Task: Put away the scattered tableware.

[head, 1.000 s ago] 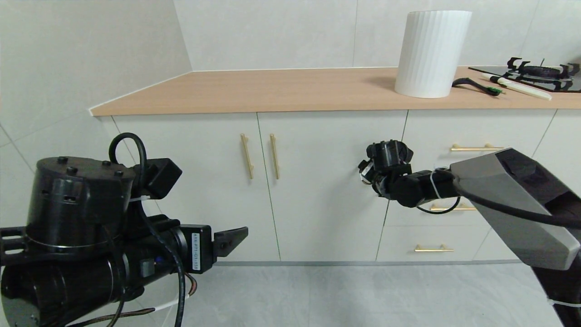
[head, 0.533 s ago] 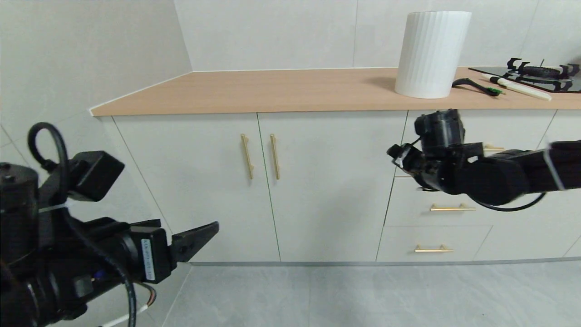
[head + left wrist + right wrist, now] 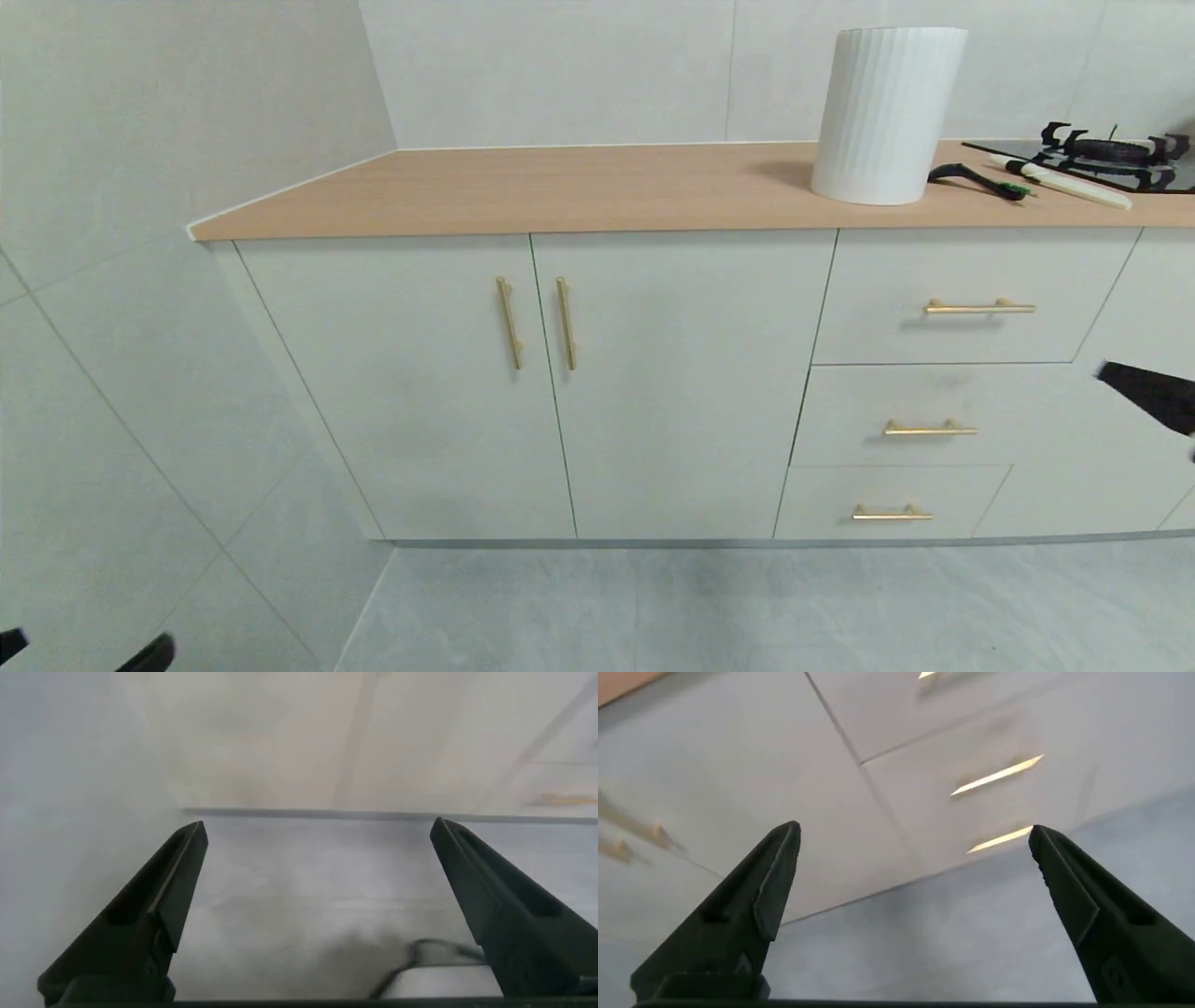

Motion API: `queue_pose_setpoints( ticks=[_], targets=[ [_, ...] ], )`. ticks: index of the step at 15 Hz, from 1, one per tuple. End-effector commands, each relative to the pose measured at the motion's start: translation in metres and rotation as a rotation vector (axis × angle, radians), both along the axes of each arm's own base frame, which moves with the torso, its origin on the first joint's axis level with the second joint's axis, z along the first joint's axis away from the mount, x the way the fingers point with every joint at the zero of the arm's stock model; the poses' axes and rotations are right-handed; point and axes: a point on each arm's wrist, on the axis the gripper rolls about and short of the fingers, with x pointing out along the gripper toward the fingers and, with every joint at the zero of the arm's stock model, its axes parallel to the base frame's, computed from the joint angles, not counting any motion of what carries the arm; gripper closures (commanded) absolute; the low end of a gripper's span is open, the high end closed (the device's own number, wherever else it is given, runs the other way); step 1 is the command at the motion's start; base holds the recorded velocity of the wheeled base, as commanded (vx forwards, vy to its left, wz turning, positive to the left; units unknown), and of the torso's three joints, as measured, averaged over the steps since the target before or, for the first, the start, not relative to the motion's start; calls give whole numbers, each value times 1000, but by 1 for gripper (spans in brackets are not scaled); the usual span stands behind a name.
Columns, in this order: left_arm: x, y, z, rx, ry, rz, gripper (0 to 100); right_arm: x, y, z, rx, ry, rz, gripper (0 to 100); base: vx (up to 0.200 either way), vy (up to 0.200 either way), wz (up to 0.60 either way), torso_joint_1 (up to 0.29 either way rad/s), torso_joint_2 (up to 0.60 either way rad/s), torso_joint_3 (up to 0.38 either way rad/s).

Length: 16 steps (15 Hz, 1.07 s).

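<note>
Wood-toned bench (image 3: 560,187): runs along the far tiled wall, from the left corner to the right edge of the head view, on top of pale cabinets.
White ribbed canister (image 3: 887,112): stands upright on the bench toward the right, close to the far wall.
Black-handled utensil (image 3: 976,177): tableware lying flat on the bench just right of the canister's base, with a green end pointing right.
Cream utensil (image 3: 1064,179): long and slim, lying flat just right of the black-handled one, along the near edge of the hob; whether it rests on the hob glass I cannot tell.
Hob (image 3: 1116,149): black, with a pan support, at the far right end of the bench.
Cabinet doors (image 3: 672,373): two, shut, below the left and middle of the bench, their upright gold handles side by side at the seam.
Drawers (image 3: 934,411): three stacked to the right of the doors, all shut, each with a level gold handle.
Left hand (image 3: 318,824): fingers spread wide with nothing between them, held low and facing grey floor tiles and the foot of a pale surface.
Right hand (image 3: 913,829): fingers spread wide, holding nothing, facing the pale cabinet fronts with gold handles and the floor, well apart from the tableware up on the bench.
</note>
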Motion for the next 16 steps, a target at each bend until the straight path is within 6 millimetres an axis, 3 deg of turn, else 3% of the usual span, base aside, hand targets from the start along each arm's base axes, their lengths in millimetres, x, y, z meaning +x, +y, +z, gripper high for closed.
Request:
queue_pose_setpoints(
  ticks=[1, 4, 8, 12, 14, 16],
  targets=[
    [-66, 26, -46, 33, -132, 176, 0, -131, -43, -54, -319, -195, -53, 0, 0, 0, 0, 0, 0, 0],
    [-72, 28, -51, -32, -157, 272, 0, -162, -46, -72, -358, -243, -181, 0, 0, 0, 0, 0, 0, 0],
    [-73, 28, -48, -42, -166, 276, 0, -168, -40, -81, -390, -212, -356, 0, 0, 0, 0, 0, 0, 0],
    [-66, 22, -45, 70, -82, 345, 0, -157, -40, -111, -404, -126, -346, 0, 0, 0, 0, 0, 0, 0],
    [-64, 19, -64, 135, -28, 410, 0, -149, -41, -139, -412, -53, -325, 0, 0, 0, 0, 0, 0, 0],
    [-59, 16, -70, 55, -116, 495, 0, -145, -41, -146, -403, -103, -326, 0, 0, 0, 0, 0, 0, 0]
  ],
)
